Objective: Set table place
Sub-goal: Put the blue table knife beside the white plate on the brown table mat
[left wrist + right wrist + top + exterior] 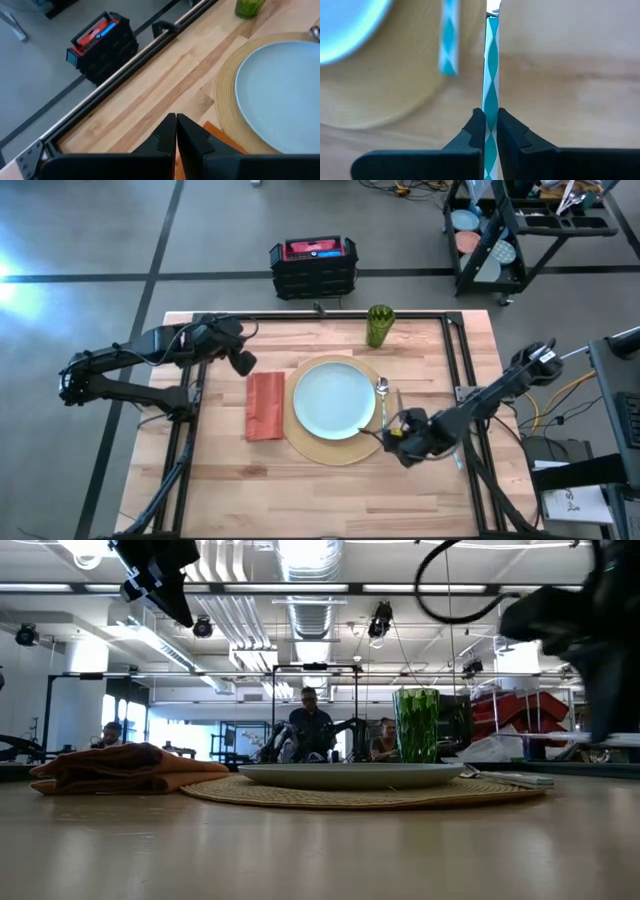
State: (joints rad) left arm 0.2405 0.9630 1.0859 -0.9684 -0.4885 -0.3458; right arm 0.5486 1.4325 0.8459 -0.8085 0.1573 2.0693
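Two dark, near-black arms built from slim tubular links with chunkier joint housings. Left arm (pixel 130 365): thick black link sections, bulky wrist block ahead of the left gripper (pixel 243 361). Right arm (pixel 500 390): thinner rod-like forearm, a pale patch at the elbow joint, bulky black wrist at the right gripper (pixel 397 439). Fingers (pixel 192 137) are matte black, wedge-shaped, tapering to narrow tips; the right arm's fingers (pixel 512 132) match, on a flat black base bar.
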